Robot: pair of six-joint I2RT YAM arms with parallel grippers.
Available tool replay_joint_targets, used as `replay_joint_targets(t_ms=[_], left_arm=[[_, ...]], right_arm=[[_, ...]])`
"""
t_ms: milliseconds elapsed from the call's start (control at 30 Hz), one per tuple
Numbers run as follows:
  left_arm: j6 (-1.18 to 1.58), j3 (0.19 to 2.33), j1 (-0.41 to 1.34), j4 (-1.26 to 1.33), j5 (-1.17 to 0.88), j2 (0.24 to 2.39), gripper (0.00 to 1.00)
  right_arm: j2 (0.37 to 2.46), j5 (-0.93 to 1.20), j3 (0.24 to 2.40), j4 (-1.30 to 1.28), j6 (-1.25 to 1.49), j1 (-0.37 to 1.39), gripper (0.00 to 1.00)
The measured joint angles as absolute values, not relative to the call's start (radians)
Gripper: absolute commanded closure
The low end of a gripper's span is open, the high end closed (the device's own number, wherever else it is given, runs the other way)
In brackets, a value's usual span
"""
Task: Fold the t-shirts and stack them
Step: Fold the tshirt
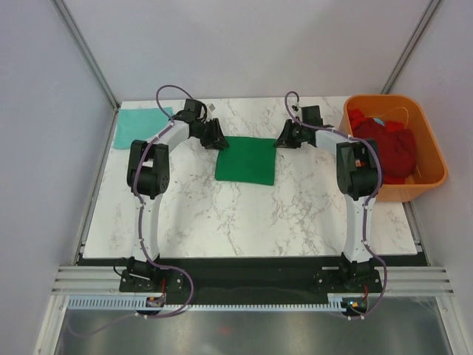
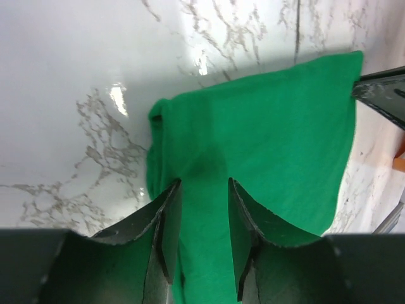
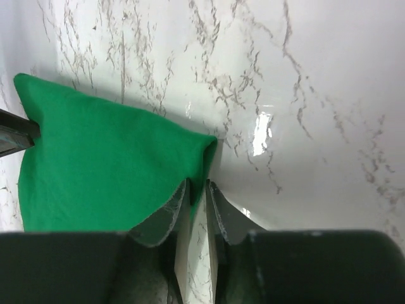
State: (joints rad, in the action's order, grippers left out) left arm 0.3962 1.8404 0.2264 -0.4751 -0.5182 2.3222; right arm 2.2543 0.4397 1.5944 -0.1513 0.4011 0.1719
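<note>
**Folded dark green t-shirt [image 1: 246,160] flat on the table [image 1: 222,214], left of the orange tub [image 1: 384,99], a gripper at each far corner.**
The left gripper [image 2: 204,183], at the corner farther from the tub, stood spread above the cloth, gripping nothing. The right gripper [image 3: 197,185], at the corner nearer the tub, was almost pressed together, with marble showing through the slit. Closing there could probably snag one layer and pull the fold open. The pale teal t-shirt [image 1: 140,126] lay farthest from the tub, and the dark red t-shirts [image 1: 388,144] lay inside it.
</note>
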Motion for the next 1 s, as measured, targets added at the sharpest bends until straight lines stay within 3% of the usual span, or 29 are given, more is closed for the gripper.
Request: replay_joint_targets(t_ms=[167,333,433,733,1000], left_arm=[[0.396,1.857,0.213,-0.477,-0.527,2.348,0.56],[0.396,1.862,0.206,-0.479,-0.558,2.335,0.52],[0.395,1.832,0.198,-0.479,-0.564,2.284,0.52],[0.394,1.629,0.191,-0.456,-0.636,1.972,0.53],[0.396,1.372,0.258,-0.398,-0.654,1.953,0.55]], right_arm=[[2.258,0.445,1.609,-0.151,0.394,0.157,0.81],[2.257,0.442,1.609,-0.159,0.392,0.154,0.64],[2.232,0.437,1.601,-0.187,0.399,0.152,0.63],[1.982,0.451,1.481,-0.255,0.408,0.179,0.7],[1.884,0.53,1.273,-0.165,0.442,0.313,0.72]])
